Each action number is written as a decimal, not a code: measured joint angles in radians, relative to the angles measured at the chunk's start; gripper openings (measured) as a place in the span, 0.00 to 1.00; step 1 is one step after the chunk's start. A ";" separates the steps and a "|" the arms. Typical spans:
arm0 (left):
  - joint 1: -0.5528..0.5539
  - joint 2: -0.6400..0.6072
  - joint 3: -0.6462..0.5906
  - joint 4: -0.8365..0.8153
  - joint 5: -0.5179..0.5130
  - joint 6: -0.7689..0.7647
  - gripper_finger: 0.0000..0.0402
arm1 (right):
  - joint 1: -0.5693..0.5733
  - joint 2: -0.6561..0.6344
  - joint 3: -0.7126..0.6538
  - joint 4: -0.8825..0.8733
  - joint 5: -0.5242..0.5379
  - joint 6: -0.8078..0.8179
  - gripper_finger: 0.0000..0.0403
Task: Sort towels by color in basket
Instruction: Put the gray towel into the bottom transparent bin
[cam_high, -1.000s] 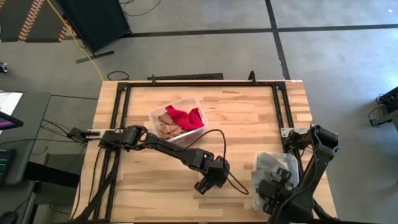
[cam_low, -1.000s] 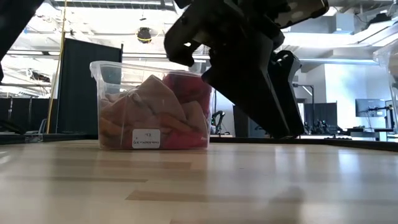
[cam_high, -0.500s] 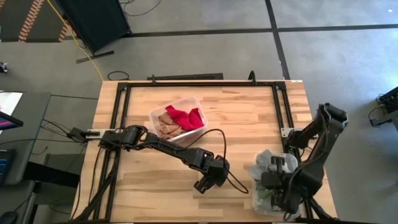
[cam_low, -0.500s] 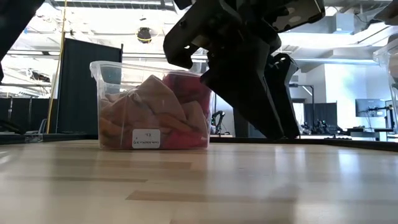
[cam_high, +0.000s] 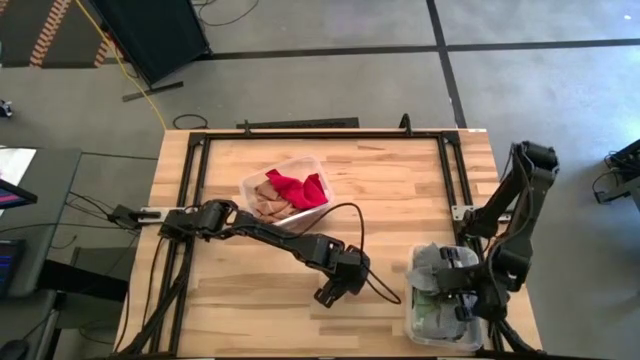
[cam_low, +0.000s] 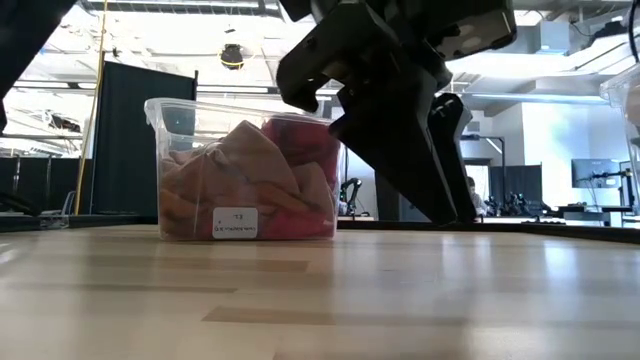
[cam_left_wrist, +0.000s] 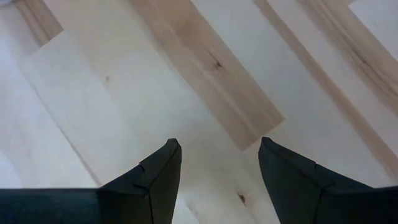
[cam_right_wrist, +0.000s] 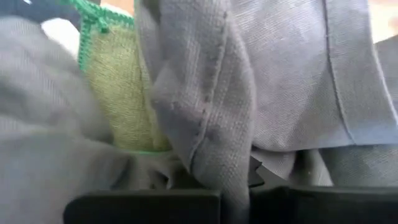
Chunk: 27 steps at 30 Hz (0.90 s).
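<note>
Right wrist view: right tool (cam_right_wrist: 249, 186) pinches a soft woven grey towel (cam_right_wrist: 280, 81); left tool (cam_left_wrist: 217, 180) spread.

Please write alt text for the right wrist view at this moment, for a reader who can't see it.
The right gripper is shut on a fold of the grey towel, which fills most of the picture. The pale green towel, edged in brighter green stitching, shows beside the fold, with more grey cloth around it.

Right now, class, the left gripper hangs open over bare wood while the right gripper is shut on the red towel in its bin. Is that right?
Not quite. The right gripper is shut on the grey towel, as the right wrist view shows. The red towel lies in the other bin. The left gripper does hang open over bare wood.
</note>
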 joint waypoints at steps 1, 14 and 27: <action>0.002 0.000 0.000 0.000 0.000 -0.005 0.51 | 0.005 -0.010 -0.032 0.034 0.009 -0.002 0.05; 0.012 0.000 0.000 -0.007 0.000 -0.019 0.51 | 0.006 -0.028 -0.344 0.510 0.031 0.102 0.05; 0.012 -0.010 -0.001 -0.111 -0.027 -0.040 0.51 | -0.049 -0.152 -0.350 0.510 0.006 -0.001 0.18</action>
